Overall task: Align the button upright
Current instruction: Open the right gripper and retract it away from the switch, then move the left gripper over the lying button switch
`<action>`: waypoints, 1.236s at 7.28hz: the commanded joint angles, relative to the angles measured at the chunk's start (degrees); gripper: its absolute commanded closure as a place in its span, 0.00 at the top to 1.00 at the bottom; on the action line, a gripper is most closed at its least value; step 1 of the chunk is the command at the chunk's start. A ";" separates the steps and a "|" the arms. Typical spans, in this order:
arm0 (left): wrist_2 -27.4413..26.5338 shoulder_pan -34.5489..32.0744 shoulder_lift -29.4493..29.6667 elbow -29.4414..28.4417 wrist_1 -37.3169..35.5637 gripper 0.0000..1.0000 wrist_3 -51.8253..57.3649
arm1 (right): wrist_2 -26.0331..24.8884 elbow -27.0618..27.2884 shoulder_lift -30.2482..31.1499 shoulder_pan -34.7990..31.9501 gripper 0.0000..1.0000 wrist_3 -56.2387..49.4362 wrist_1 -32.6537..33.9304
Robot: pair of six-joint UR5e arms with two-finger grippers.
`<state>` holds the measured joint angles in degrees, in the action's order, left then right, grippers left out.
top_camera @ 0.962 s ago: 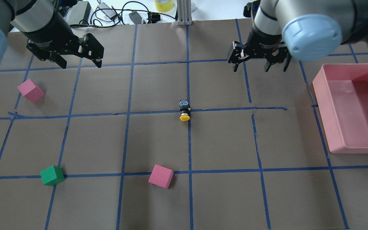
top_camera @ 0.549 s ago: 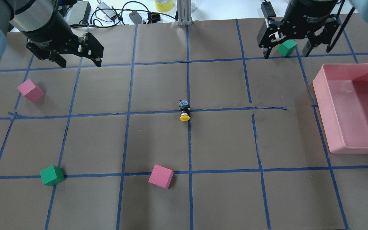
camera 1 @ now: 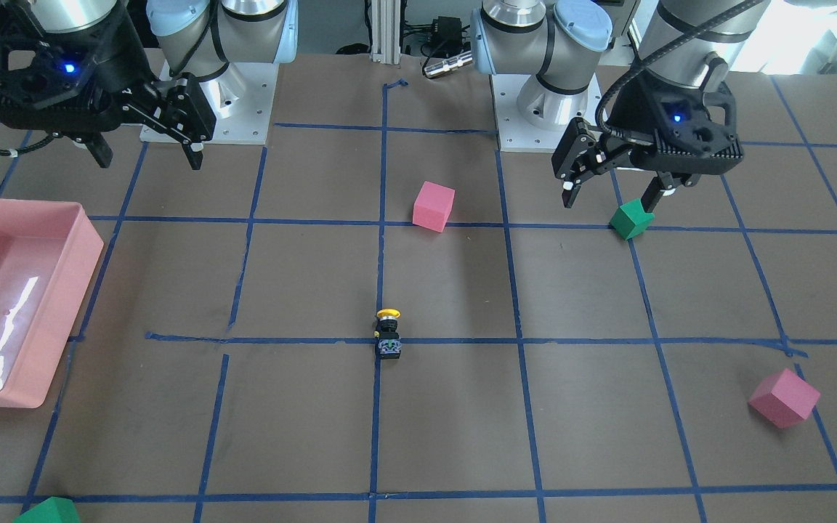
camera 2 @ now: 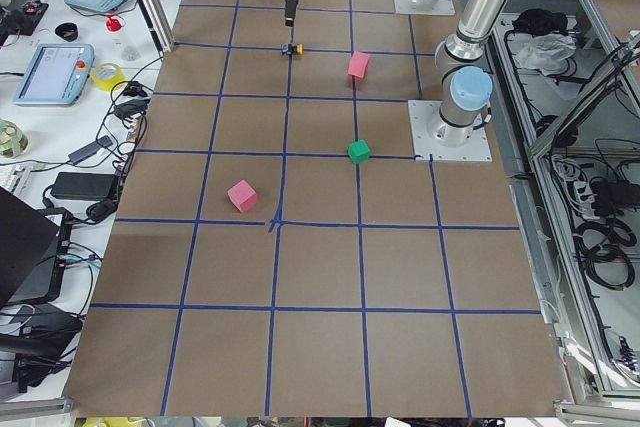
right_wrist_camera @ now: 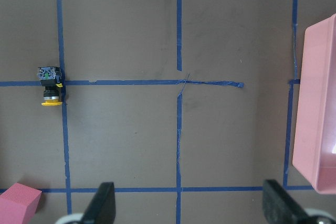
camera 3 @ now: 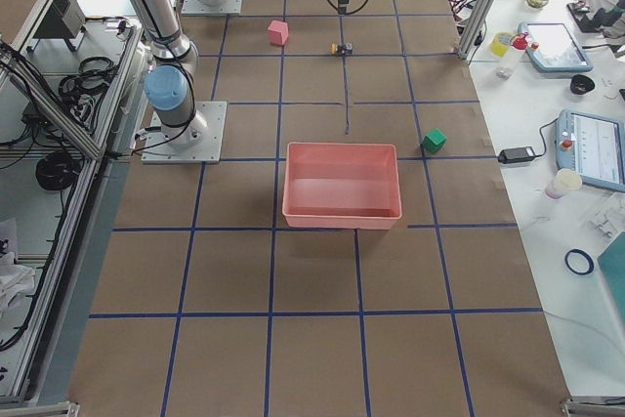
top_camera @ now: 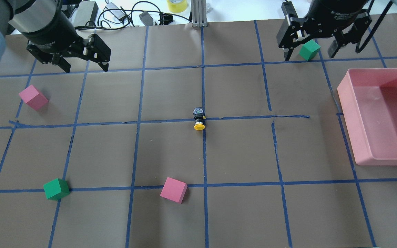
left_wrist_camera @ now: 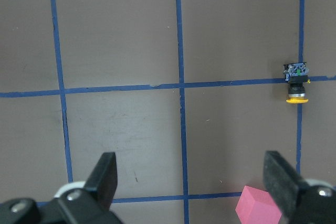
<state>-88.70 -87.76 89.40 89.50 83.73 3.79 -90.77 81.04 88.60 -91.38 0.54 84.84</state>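
Overhead exterior: button (top_camera: 199, 120) lies on its side mid-worktop (top_camera: 240, 151) across a blue tape line (top_camera: 164, 121), yellow cap toward the robot; left end effector (top_camera: 85, 67) and right end effector (top_camera: 308, 56) both released, jaws spread, well apart from it.

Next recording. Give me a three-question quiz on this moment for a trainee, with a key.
1. True or false: the button lies on its side on the table.
2. The left hand and right hand are: A) open, holding nothing; B) shut on cubes; C) touching the button.
3. How many pink cubes are on the table?
Key: 1 true; 2 A; 3 two.
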 commanded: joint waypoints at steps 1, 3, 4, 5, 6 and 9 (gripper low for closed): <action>0.20 -0.04 0.51 -0.11 -0.06 1.00 -0.10 | -0.29 0.52 -0.18 -0.02 1.00 -1.41 0.85; 0.20 -0.04 0.78 -0.11 -0.14 1.00 -0.54 | -0.46 0.61 -0.27 0.50 1.00 -1.68 0.85; 0.20 -0.13 0.78 -0.11 -0.14 1.00 -0.45 | -0.38 0.78 -0.27 0.50 1.00 -1.59 0.85; 0.20 -0.13 0.78 -0.11 -0.14 1.00 -0.36 | -0.38 0.79 -0.27 0.50 1.00 -1.85 0.94; 0.20 -0.30 0.69 -0.11 -0.06 1.00 -0.45 | -0.46 0.70 -0.27 0.50 1.00 -2.12 0.94; 1.94 0.83 0.60 -1.33 -0.05 1.00 -0.27 | -0.38 0.79 -0.27 0.50 1.00 -2.12 0.94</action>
<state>-87.80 -87.76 90.04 89.03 83.70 3.63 -91.15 81.82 88.33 -90.88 -1.57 85.78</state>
